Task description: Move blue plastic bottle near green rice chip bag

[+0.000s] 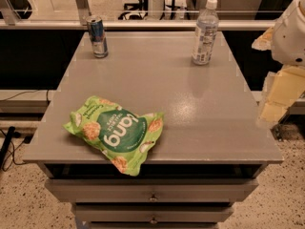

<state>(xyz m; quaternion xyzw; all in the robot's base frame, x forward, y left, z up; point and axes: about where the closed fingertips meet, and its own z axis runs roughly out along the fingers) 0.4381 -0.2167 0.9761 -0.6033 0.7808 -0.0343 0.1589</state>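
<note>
Bottle not yet moved. Judged from the layout, task at its very start, nothing done. Left to do: reach across, grasp, lift, carry toward the near left, set down beside the bag, let go.

Nearest, under the near edge of the desk: drawers, with two knobs on show. Next, at the near edge, left of its middle: bag, lying flat, one corner hanging over that edge, lettering upside down from this side.

Farther back, off the right edge about halfway along: end effector, pale, hanging beside the desk rather than over it, touching nothing on it. Spread, not pressed together. Well apart from bottle and bag alike.

Farthest, along the far edge: can upright near the far left corner, and bottle upright near the far right corner, separated from the can by most of that edge. Bottle and bag at roughly opposite corners, so nearly the whole diagonal of the desk yet to cover.

Count: one bottle, one bag, one can, one desk, one end effector, two drawer knobs. No second bottle or second bag to confuse with the first. Only look-alike the can, shorter and metal, to be left alone.
</note>
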